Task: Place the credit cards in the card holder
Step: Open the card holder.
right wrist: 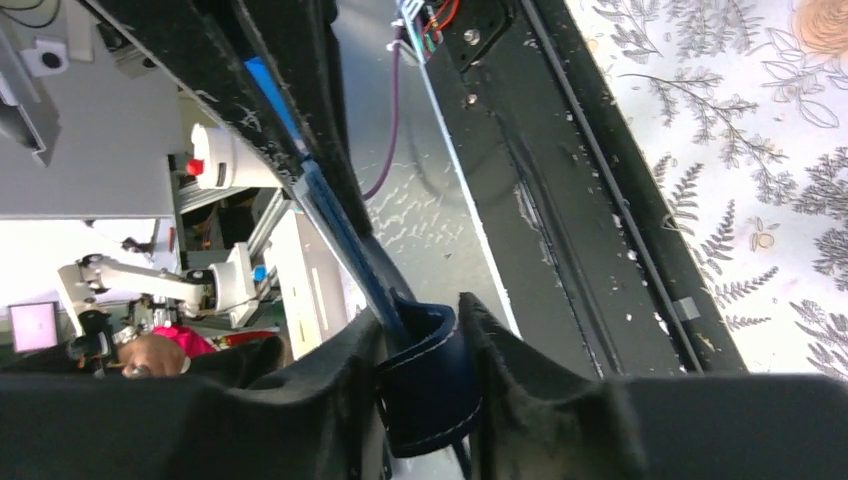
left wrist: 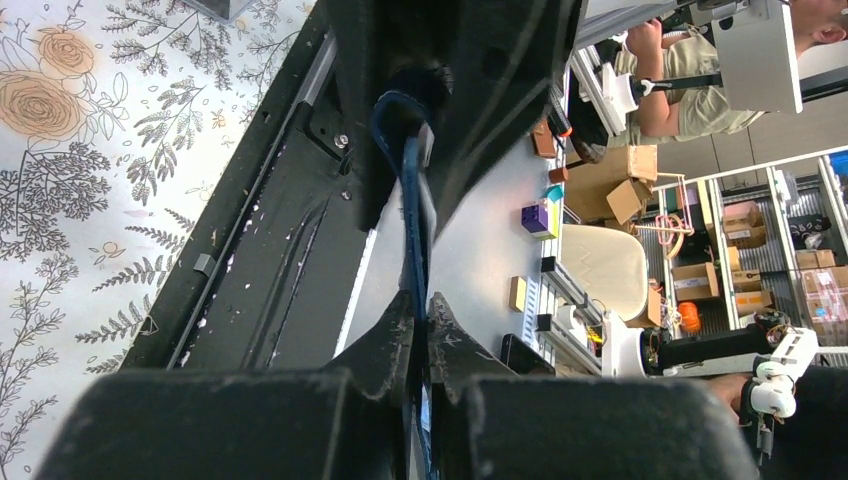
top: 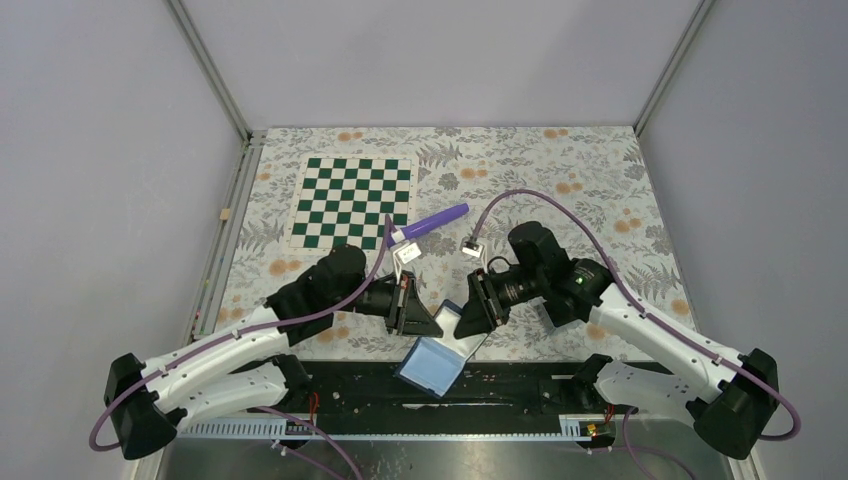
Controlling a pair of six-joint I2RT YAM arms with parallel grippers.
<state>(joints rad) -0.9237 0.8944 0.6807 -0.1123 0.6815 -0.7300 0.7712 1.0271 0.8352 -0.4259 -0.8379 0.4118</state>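
a small navy-blue folding card holder with pale blue-grey inner pockets is held off the table between the two arms, above the black metal strip that runs along the near edge. it is seen hanging open in the top view, with the pale inner face turned upward and toward the camera and the lower corner tilted toward the arm bases. the left claw is set against the card holder's upper left edge, and the right claw against its upper right edge, so the two claws are just beside each other with the navy corner between them. in the left wrist view the left claw is pressed together on the thin navy edge of the card holder, which is seen edge-on and runs straight away from the fingertips toward the other arm's black fingers. in the right wrist view a stitched navy fold of the card holder is seen in the gap between the black fingers of the right claw, and that claw is still closing on it. farther back on the grey floral tablecloth, a green-and-white chequered mat is laid flat, and a purple pen-shaped object lies just beside its lower right corner, well apart from the card holder.
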